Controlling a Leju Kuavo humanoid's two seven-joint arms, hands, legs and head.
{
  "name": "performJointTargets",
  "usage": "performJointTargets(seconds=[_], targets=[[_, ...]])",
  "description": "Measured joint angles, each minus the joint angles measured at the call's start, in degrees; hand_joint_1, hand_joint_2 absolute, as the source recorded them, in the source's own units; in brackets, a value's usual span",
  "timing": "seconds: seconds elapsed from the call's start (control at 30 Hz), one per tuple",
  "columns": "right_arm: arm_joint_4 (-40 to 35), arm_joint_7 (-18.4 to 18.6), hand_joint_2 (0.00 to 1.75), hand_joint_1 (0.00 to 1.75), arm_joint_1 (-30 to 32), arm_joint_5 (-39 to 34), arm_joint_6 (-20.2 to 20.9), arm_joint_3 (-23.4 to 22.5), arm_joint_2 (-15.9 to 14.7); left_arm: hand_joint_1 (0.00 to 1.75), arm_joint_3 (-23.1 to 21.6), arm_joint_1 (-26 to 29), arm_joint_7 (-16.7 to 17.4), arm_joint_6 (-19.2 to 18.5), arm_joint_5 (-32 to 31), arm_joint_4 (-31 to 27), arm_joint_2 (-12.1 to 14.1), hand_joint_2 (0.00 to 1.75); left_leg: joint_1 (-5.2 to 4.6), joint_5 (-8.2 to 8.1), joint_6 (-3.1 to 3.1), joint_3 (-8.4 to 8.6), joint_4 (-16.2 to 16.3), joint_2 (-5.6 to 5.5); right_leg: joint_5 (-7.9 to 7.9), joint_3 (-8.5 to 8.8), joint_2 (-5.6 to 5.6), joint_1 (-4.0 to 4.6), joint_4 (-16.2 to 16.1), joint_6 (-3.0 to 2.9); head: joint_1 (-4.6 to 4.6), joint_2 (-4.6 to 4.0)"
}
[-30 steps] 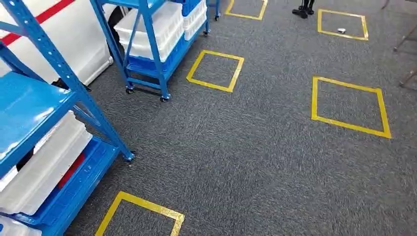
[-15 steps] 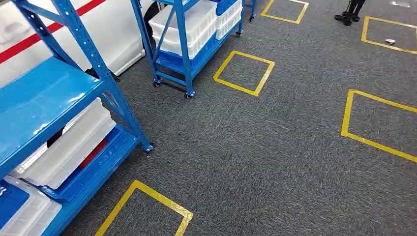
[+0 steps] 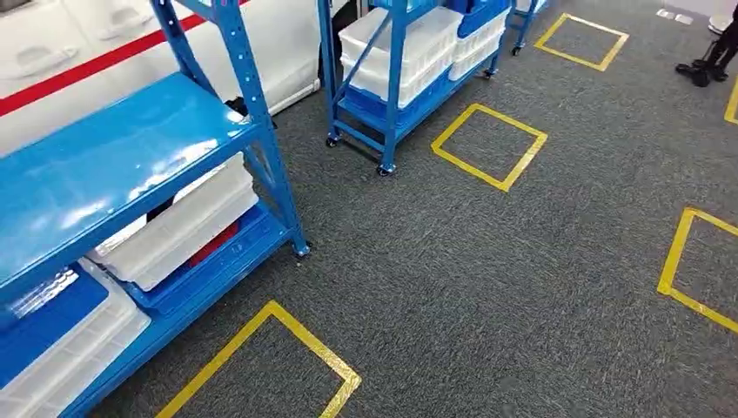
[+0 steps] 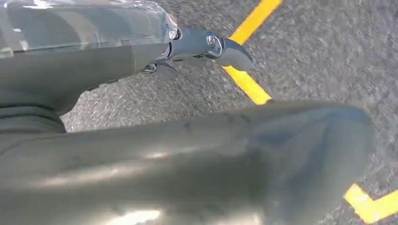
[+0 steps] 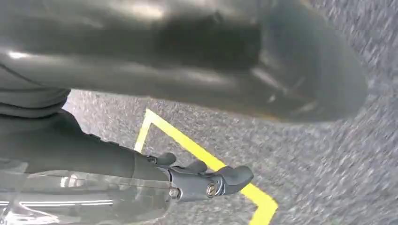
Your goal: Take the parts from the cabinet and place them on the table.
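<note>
A blue shelving rack [image 3: 130,148] stands close on my left in the head view, its top shelf bare. White bins [image 3: 187,222] lie on its lower shelf, and a bin with a blue lid [image 3: 52,335] sits nearer me. A second blue rack [image 3: 393,87] on casters farther back holds stacked white bins [image 3: 409,48]. My left hand [image 4: 141,56] hangs over the grey carpet with its dark fingers [image 4: 206,44] stretched out and nothing in it. My right hand [image 5: 155,168] hangs the same way, fingers [image 5: 220,180] extended and holding nothing.
Yellow tape squares [image 3: 490,145] mark the grey carpet, one right in front of me [image 3: 270,366]. A white panel with a red stripe [image 3: 87,61] runs behind the racks. A person's feet [image 3: 707,68] stand at the far right.
The whole picture has shifted right, so my view has turned left. The near rack and its bins now take up more of the picture.
</note>
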Motion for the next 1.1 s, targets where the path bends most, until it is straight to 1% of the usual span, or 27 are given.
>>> performJointTargets(seconds=[0.03, 0.07, 0.1, 0.13, 0.17, 0.2, 0.23, 0.27, 0.3, 0.4, 0.43, 0.47, 0.5, 0.57, 0.6, 0.63, 0.67, 0.73, 0.77, 0.8, 0.83, 0.93, 0.97, 1.0, 1.03, 1.07, 1.1], targets=[[0.0, 0.0, 0.00, 0.00, 0.2, 0.3, 0.2, 0.0, 0.0, 0.00, 0.0, -0.2, 0.0, 0.1, 0.2, 0.0, 0.0, 0.00, 0.01, 0.06, 0.06, -0.11, 0.0, -0.75, -2.21, -2.06, 1.05, -0.07, 4.4, 0.05, 0.00, 0.00], [0.0, 0.0, 0.00, 0.00, 0.3, 0.6, 0.2, 0.0, 0.0, 0.00, 0.0, -0.3, 0.0, 0.1, 0.5, 0.0, 0.0, 0.00, -0.01, 0.07, 0.10, -0.18, 0.0, -1.54, -3.99, -4.31, 1.48, -0.09, 8.9, 0.13, 0.00, 0.00], [0.0, 0.2, 0.00, 0.00, 0.4, 0.8, 0.3, 0.0, 0.0, 0.00, 0.0, -0.3, 0.0, 0.2, 0.5, 0.0, 0.0, 0.00, -0.01, 0.06, 0.09, -0.18, 0.1, -2.42, -4.68, -6.18, 1.64, -0.08, 12.2, 0.22, 0.00, 0.00], [0.0, 0.3, 0.00, 0.00, 0.4, 1.0, 0.4, 0.1, -0.1, 0.00, 0.0, -0.2, 0.2, 0.3, 0.5, 0.0, 0.0, 0.00, 0.01, 0.03, 0.04, -0.08, 0.1, -3.28, -3.72, -6.81, 1.65, -0.10, 12.6, 0.33, 0.00, 0.00], [0.0, 0.4, 0.00, 0.00, 0.4, 1.3, 0.7, 0.2, -0.1, 0.00, 0.0, -0.2, 0.4, 0.4, 0.5, 0.0, 0.0, 0.00, 0.07, -0.02, -0.04, 0.02, 0.2, -4.07, -1.54, -6.21, 1.68, -0.18, 10.5, 0.40, 0.00, 0.00], [0.0, 0.6, 0.00, 0.00, 0.4, 1.7, 1.0, 0.4, -0.2, 0.00, 0.0, -0.1, 0.5, 0.4, 0.5, 0.0, -0.1, 0.00, 0.16, -0.14, -0.23, 0.13, 0.4, -4.97, 1.48, -4.46, 1.91, -0.33, 6.1, 0.38, 0.00, 0.00], [0.0, 0.9, 0.00, 0.00, 0.3, 2.0, 1.4, 0.7, -0.3, 0.00, 0.0, -0.1, 0.5, 0.4, 0.4, 0.0, -0.1, 0.00, 0.26, -0.35, -0.53, 0.16, 0.7, -5.74, 4.54, -2.24, 2.96, -0.56, 0.6, 0.40, 0.00, 0.00], [0.0, 1.1, 0.00, 0.00, 0.4, 2.1, 1.4, 0.8, -0.3, 0.00, 0.0, -0.2, 0.5, 0.4, 0.4, 0.0, -0.2, 0.00, 0.36, -0.63, -0.90, -0.09, 1.1, -6.38, 5.77, -0.80, 5.55, -0.91, -3.6, 0.41, 0.00, 0.00], [0.0, 1.5, 0.00, 0.00, 0.4, 2.2, 1.4, 0.9, -0.3, 0.00, 0.0, -0.4, 0.5, 0.3, 0.3, 0.0, -0.2, 0.00, 0.09, -0.99, -1.40, -0.54, 1.8, -6.96, 5.17, -0.57, 6.55, -0.68, -4.1, 0.44, 0.00, 0.00], [0.0, 1.7, 0.00, 0.00, 0.1, 2.5, 1.4, 1.0, -0.3, 0.00, 0.0, -0.2, 0.4, 0.0, -0.2, 0.0, -0.2, 0.00, 0.45, -0.64, -2.38, -1.01, 1.2, -8.36, 5.22, -0.62, 4.81, -0.29, -4.0, -0.49, 0.00, 0.00], [0.0, 1.7, 0.00, 0.00, 0.0, 2.5, 1.4, 1.1, -0.3, 0.00, 0.0, -0.1, 0.4, 0.0, -0.2, 0.0, -0.1, 0.00, 0.39, -0.77, -2.77, -1.02, 1.3, -8.87, 5.45, -0.44, 4.03, -0.73, -4.5, -1.02, 0.00, 0.00], [0.0, 1.8, 0.00, 0.00, 0.0, 2.5, 1.4, 1.1, -0.3, 0.00, -0.1, -0.1, 0.4, 0.0, -0.3, 0.0, -0.1, 0.00, 0.35, -1.52, -2.90, -1.23, 2.5, -6.17, 5.51, -0.20, 3.27, -0.77, -4.8, -1.43, 0.00, 0.00], [0.0, 1.7, 0.00, 0.00, 0.1, 2.5, 1.4, 1.1, -0.3, 0.00, -0.2, -0.3, 0.4, -0.1, -0.5, 0.0, -0.1, 0.00, 0.27, -3.44, -3.14, -2.64, 5.4, -3.86, 5.40, -0.15, 2.61, -0.71, -4.8, -1.83, -0.04, 0.00], [0.0, 1.6, 0.00, 0.00, 0.4, 2.6, 1.4, 1.1, -0.3, 0.00, -0.3, -0.6, 0.3, -0.1, -0.6, 0.0, -0.2, 0.00, 0.61, -7.67, -3.52, -7.04, 14.2, -2.39, 5.24, -0.11, 1.03, -0.37, -4.8, -2.09, -0.02, 0.00], [0.0, 1.5, 0.00, 0.00, 0.4, 2.7, 1.4, 1.1, -0.3, 0.00, -0.4, -0.6, 0.3, -0.1, -0.6, 0.0, -0.2, 0.00, 0.71, -8.81, -3.67, -8.90, 17.9, -2.26, 5.13, -0.12, 0.28, -0.26, -4.8, -2.18, -0.02, 0.00], [0.0, 1.4, 0.00, 0.00, 0.4, 2.7, 1.4, 1.1, -0.3, 0.00, -0.4, -0.4, 0.4, 0.0, -0.6, 0.0, -0.2, 0.00, 0.74, -8.68, -3.75, -9.73, 19.4, -2.16, 5.02, -0.05, -0.47, -0.22, -4.8, -2.14, -0.04, 0.00], [0.0, 1.3, 0.00, 0.00, 0.3, 2.7, 1.5, 1.1, -0.3, 0.00, -0.5, -0.3, 0.3, 0.0, -0.6, 0.0, -0.2, 0.00, 0.74, -7.08, -3.77, -8.98, 17.8, -2.06, 4.89, 0.09, -1.15, -0.22, -4.8, -2.09, -0.02, 0.00], [0.0, 1.3, 0.00, 0.00, 0.3, 2.9, 1.7, 1.1, -0.3, 0.00, -0.7, -0.3, 0.3, 0.1, -0.7, 0.0, -0.2, 0.00, 0.71, -2.23, -3.52, -4.38, 8.7, -0.83, 4.60, 0.62, -2.47, -0.23, -4.8, -1.80, -0.02, 0.00], [0.0, 1.3, 0.00, 0.00, 0.3, 2.9, 1.8, 1.1, -0.3, 0.00, -0.8, -0.3, 0.3, 0.1, -0.7, 0.0, -0.2, 0.00, 0.59, -0.37, -3.14, -1.78, 3.9, 0.87, 4.41, 0.94, -3.10, -0.20, -4.8, -1.61, -0.04, 0.00], [0.0, 1.3, 0.00, 0.00, 0.3, 2.9, 2.0, 1.1, -0.3, 0.00, -0.9, -0.5, 0.3, 0.1, -0.8, 0.0, -0.2, 0.00, -0.09, -1.12, -2.55, -1.00, 1.7, 3.39, 4.14, 1.13, -3.66, 0.19, -4.7, -1.19, -0.02, 0.00], [0.0, 1.3, 0.00, 0.00, 0.3, 2.9, 2.1, 1.2, -0.3, 0.00, -0.9, -0.6, 0.3, 0.1, -0.8, 0.0, -0.2, 0.00, -0.18, -0.83, -1.97, -0.97, 1.8, 2.46, 4.05, 1.12, -4.11, 0.17, -4.7, -0.83, -0.02, 0.00], [0.0, 1.3, 0.00, 0.00, -0.4, 2.9, 2.1, 1.4, -0.3, 0.00, -1.1, -0.2, 0.3, 0.1, -0.8, 0.0, -0.2, 0.00, -0.31, -0.65, -1.06, -1.29, 1.2, 0.76, 3.93, 1.88, -5.69, 0.21, -5.1, 0.13, -0.02, 0.00], [0.0, 1.3, 0.00, 0.00, -0.4, 2.9, 2.0, 1.4, -0.4, 0.00, -1.1, -0.1, 0.3, 0.1, -0.8, 0.0, -0.2, 0.00, 0.28, -0.10, -0.74, -0.49, 0.6, 0.23, 3.47, 2.00, -4.18, -0.21, -4.5, 0.52, -0.02, 0.00], [0.0, 1.3, 0.00, 0.00, -0.3, 2.9, 2.1, 1.4, -0.4, 0.00, -1.1, -0.2, 0.3, 0.1, -0.8, 0.0, -0.3, 0.00, 0.38, 0.09, -0.30, -0.49, 0.4, -0.30, 1.92, 1.10, -1.09, -0.19, -2.6, 0.60, -0.02, 0.00], [0.0, 1.3, 0.00, 0.00, -0.3, 2.9, 2.1, 1.4, -0.4, 0.00, -1.2, -0.4, 0.3, 0.1, -0.9, 0.0, -0.2, 0.00, 0.32, 0.21, -0.16, -0.62, 0.4, -0.87, -0.45, -0.84, 0.61, -0.26, 1.4, 0.59, 0.00, 0.00], [0.0, 1.4, 0.00, 0.00, -0.1, 2.9, 2.1, 1.4, -0.4, 0.00, -1.2, -0.6, 0.3, 0.1, -0.9, 0.0, -0.2, 0.00, 0.26, 0.21, -0.03, -0.68, 0.4, -1.54, -2.71, -3.20, 1.32, -0.32, 6.2, 0.67, 0.00, 0.00], [0.0, 1.4, 0.00, 0.00, 0.1, 2.9, 2.1, 1.4, -0.4, 0.00, -1.2, -0.7, 0.3, 0.1, -1.0, 0.0, -0.2, 0.00, 0.17, 0.17, 0.05, -0.71, 0.4, -2.29, -4.11, -5.34, 1.57, -0.32, 10.3, 0.74, 0.00, 0.00]])
